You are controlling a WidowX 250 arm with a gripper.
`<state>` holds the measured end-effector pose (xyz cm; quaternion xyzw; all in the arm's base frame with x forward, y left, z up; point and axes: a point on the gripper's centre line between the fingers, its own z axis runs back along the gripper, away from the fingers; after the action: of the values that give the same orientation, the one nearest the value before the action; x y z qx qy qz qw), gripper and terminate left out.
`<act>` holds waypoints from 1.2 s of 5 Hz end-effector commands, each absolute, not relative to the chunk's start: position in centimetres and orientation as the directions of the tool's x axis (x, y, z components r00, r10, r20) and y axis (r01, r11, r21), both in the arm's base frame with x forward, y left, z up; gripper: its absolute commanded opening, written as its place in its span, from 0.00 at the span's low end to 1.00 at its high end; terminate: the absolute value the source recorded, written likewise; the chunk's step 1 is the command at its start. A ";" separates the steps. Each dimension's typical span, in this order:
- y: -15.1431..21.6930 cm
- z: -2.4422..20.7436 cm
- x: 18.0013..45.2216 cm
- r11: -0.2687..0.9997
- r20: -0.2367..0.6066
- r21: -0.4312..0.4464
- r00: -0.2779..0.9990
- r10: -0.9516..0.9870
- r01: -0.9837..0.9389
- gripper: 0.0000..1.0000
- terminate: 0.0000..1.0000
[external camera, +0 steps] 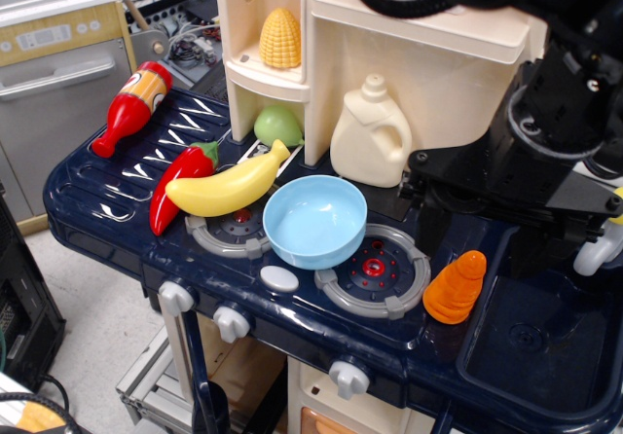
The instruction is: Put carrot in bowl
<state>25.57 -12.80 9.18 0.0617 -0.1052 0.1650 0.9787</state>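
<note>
Looking at it, nothing's done yet: carrot (456, 287) sits on the worktop (117, 210) right of the empty bowl (315, 222). End effector (487, 235) hovers above it, can't tell how wide its fingers are.

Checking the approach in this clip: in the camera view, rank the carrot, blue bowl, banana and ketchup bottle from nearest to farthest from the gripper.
1. carrot: just below the gripper, beside the sink.
2. blue bowl: center of the stovetop, to the gripper's image-left.
3. banana: farther image-left, over the left burner.
4. ketchup bottle: far back-left corner of the counter.
</note>
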 end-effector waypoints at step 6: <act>-11.8 8.5 27.9 0.912 0.292 0.110 0.890 0.349 -0.394 0.00 0.00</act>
<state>26.73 -11.10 6.93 0.1261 -0.1037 0.1833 0.9694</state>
